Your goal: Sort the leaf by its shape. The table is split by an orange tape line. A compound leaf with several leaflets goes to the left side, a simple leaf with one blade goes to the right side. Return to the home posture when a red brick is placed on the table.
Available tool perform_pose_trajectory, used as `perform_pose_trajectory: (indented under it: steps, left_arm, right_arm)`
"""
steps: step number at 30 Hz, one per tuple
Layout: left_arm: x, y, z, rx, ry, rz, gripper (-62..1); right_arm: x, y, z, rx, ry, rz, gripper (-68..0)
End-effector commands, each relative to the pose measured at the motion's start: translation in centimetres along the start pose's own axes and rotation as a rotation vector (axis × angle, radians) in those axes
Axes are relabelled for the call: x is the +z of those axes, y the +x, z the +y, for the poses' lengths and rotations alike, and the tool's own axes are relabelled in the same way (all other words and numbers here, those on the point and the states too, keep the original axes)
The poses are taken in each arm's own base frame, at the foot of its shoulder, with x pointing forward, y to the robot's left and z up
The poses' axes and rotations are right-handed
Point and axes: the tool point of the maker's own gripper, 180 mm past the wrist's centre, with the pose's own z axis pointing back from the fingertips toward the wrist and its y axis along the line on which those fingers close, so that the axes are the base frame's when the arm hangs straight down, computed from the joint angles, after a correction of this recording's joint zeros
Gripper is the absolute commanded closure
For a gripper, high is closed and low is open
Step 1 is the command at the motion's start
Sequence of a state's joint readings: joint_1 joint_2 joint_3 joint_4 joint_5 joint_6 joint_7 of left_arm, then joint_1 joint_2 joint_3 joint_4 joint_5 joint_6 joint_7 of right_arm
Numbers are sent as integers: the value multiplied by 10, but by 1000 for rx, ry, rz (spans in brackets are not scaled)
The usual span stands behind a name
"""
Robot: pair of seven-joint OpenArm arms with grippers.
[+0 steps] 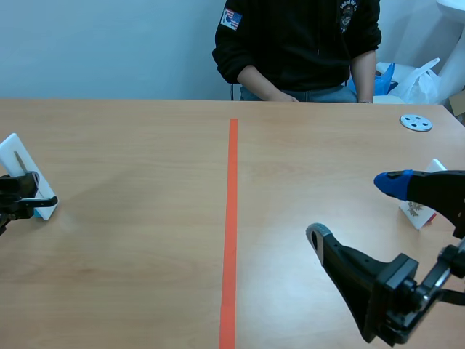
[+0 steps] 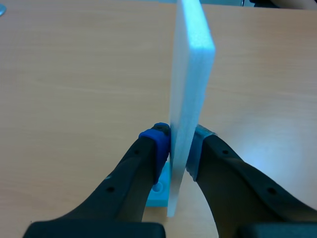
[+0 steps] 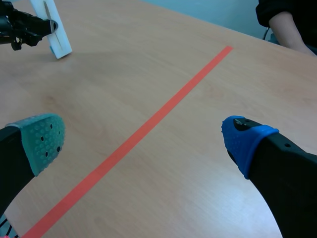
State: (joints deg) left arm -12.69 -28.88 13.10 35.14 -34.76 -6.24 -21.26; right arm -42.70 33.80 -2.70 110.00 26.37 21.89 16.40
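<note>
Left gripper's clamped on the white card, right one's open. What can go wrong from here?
1. The left gripper pinches the white card low, just above its blue base; the tall card might tip or twist when released.
2. The open right gripper hangs close to a second card on the right side; a swing could knock it over.

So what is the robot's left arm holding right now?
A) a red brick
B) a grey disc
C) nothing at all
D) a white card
D: the left arm's fingers are pressed against both faces of the white card, which stands upright in its blue base.
</note>
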Motion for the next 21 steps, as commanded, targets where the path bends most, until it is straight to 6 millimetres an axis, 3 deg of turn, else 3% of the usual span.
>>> perform_pose_trajectory:
  steps: [1, 3, 7, 14, 18, 21]
  left_arm:
    - [-5, 20, -1, -1, -11, -60, -95]
    - [-5, 20, -2, 1, -14, -61, -138]
    - [-5, 20, -1, -1, -13, -60, -346]
    - [-3, 29, 2, -10, -21, -99, -546]
    - [3, 32, 1, -28, -61, -93, -612]
    - [13, 32, -6, -45, -125, -80, -623]
  right_arm:
    - [-2, 12, -6, 15, -8, -42, -679]
    - [-2, 12, -6, 15, -8, -39, -679]
    - [-2, 12, -6, 15, -8, -38, -679]
    - [-2, 12, -6, 15, -8, -38, -679]
    - [-2, 11, -6, 15, -8, -36, -679]
    - [-2, 11, -6, 15, -8, -36, -679]
